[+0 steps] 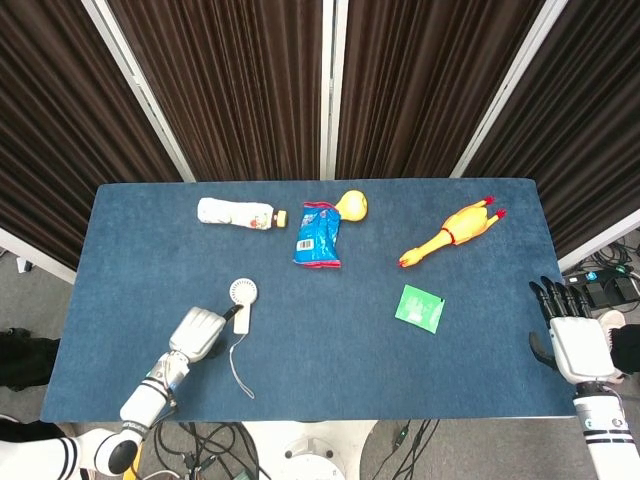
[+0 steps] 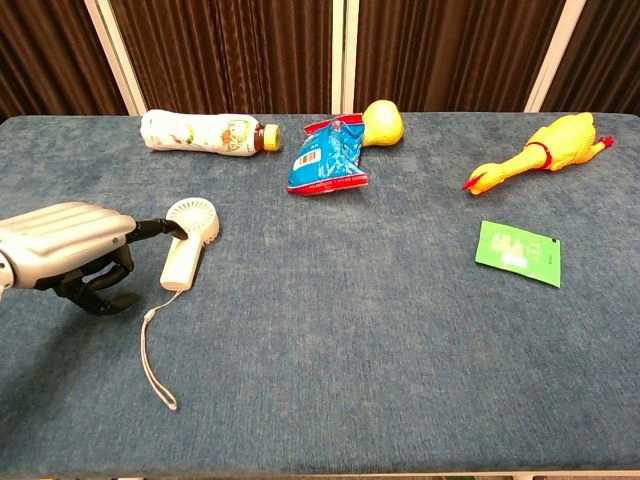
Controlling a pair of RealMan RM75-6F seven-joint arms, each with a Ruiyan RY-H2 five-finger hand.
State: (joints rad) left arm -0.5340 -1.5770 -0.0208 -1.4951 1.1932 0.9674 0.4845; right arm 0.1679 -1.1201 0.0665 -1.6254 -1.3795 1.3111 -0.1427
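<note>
My left hand (image 1: 198, 332) (image 2: 62, 250) lies knuckles-up on the blue table (image 1: 340, 370), near its front left. Its fingers are curled under and hold nothing; one fingertip (image 2: 158, 226) reaches out to the neck of a small white hand-held fan (image 1: 240, 301) (image 2: 186, 242). The fan lies flat, and its cord (image 2: 150, 362) trails toward the front edge. My right hand (image 1: 567, 338) hovers off the table's right edge with its fingers straight and apart, empty. The chest view does not show it.
Along the far side lie a white bottle (image 1: 236, 213) (image 2: 200, 132), a blue snack bag (image 1: 318, 237) (image 2: 328, 158) and a yellow round toy (image 1: 352, 205) (image 2: 383, 123). A yellow rubber chicken (image 1: 450, 232) (image 2: 535, 150) and a green packet (image 1: 420, 308) (image 2: 518, 254) lie to the right.
</note>
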